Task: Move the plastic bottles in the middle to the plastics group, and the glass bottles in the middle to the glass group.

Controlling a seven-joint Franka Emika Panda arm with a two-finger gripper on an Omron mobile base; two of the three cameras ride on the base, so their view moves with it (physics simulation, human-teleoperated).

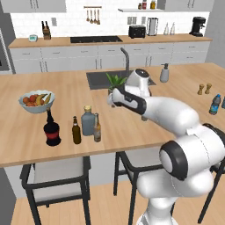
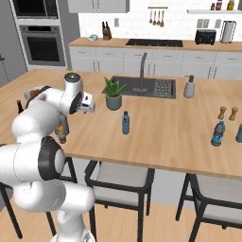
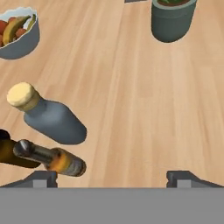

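1. Grey-blue bottle upright on counter, amber bottle close on its right, brown bottle left.
2. Light-blue bottle alone mid-counter, near plant pot.
3. Gripper wide open, empty, above bare wood.

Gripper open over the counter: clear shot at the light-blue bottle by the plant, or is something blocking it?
Probably yes. The light-blue bottle stands alone on bare counter, apart from the potted plant. The open gripper hangs nearby, with nothing between them.
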